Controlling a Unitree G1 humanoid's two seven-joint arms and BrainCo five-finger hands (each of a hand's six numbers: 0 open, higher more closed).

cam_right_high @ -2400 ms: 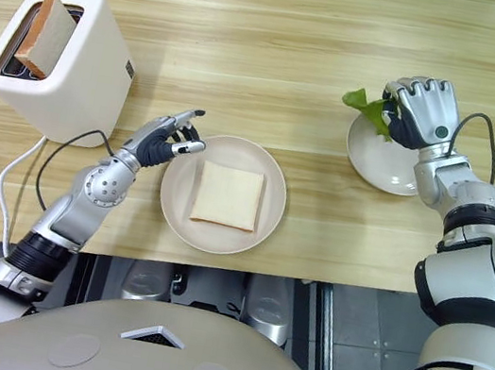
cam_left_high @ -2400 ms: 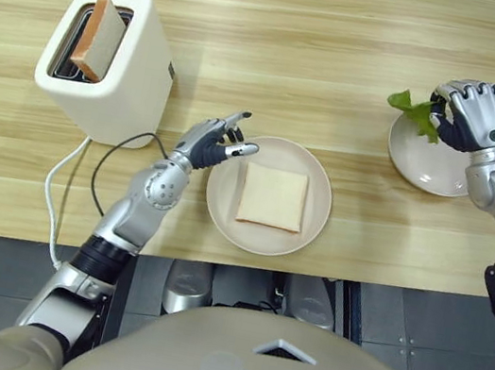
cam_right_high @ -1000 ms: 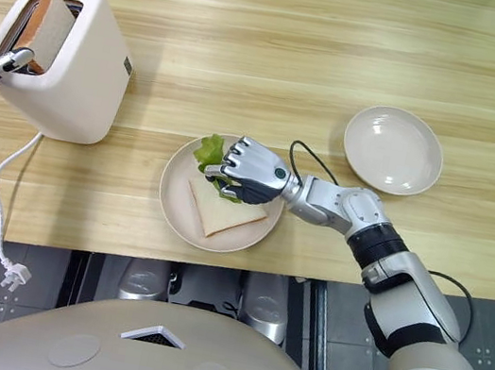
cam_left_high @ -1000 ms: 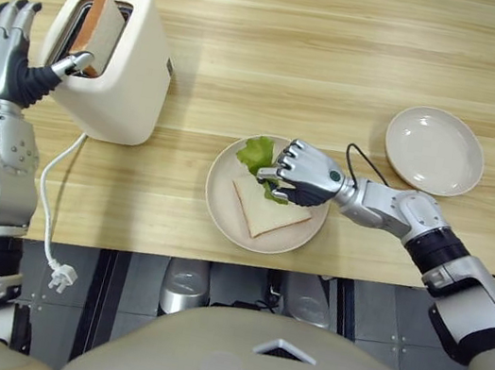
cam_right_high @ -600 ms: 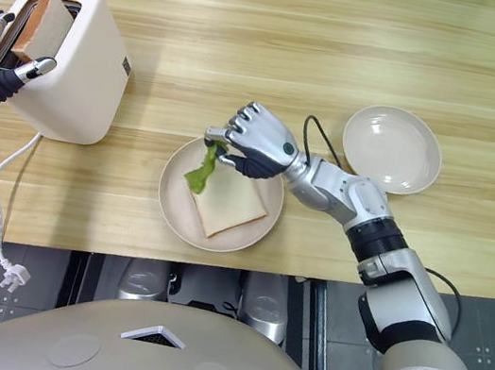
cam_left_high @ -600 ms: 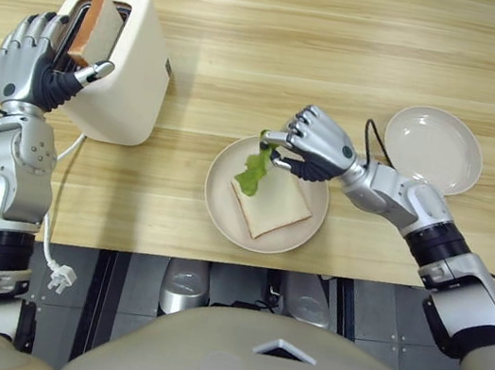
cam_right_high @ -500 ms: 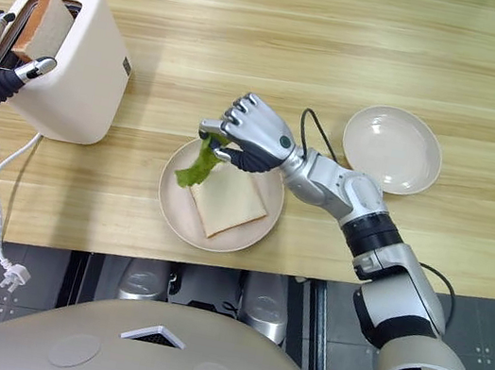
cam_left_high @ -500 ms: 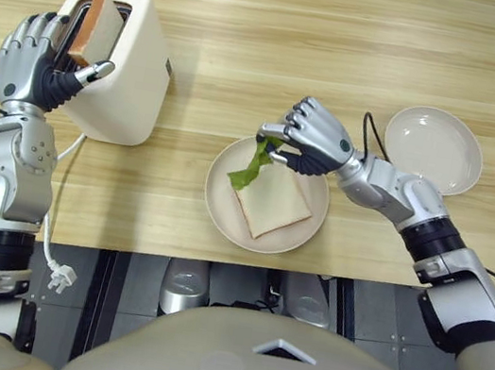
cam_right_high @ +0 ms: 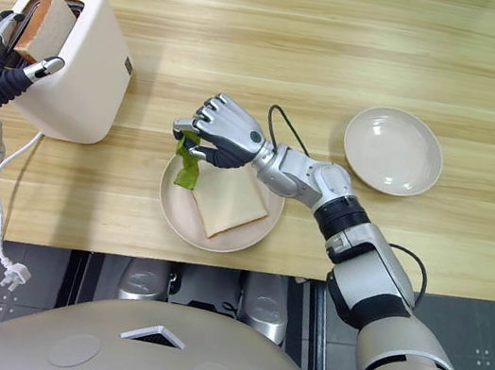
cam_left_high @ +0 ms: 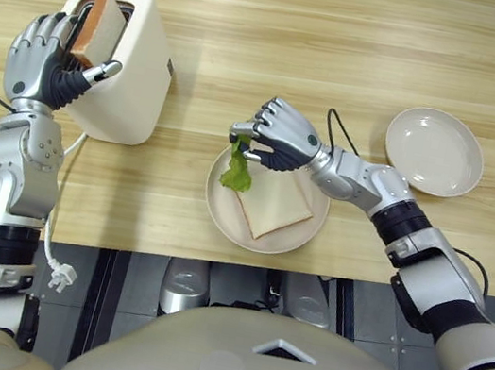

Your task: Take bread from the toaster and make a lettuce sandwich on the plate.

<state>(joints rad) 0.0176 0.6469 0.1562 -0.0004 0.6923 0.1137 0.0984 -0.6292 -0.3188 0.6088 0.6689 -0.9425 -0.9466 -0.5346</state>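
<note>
Right hand: curled tight, pinching the top of the lettuce in its fingertips, held above the far left edge of the plate.
Lettuce: hangs down from the right hand over the plate's left part, just beside the slice; whether its tip touches the plate cannot be told.
Slice: lies flat on the plate, turned askew, partly under the right hand.
Plate: on the desk, near its front edge.
Left hand: fingers nearly straight, held level over the left side of the toaster, thumb reaching over its top rim; it grasps nothing.
Toast: stands in the toaster's slot, top sticking out, just beside the thumb.
Toaster: at the desk's left, well apart from the plate.
Cord: white, runs from the toaster over the front edge.
Dish: right of the plate, apart from it.
</note>
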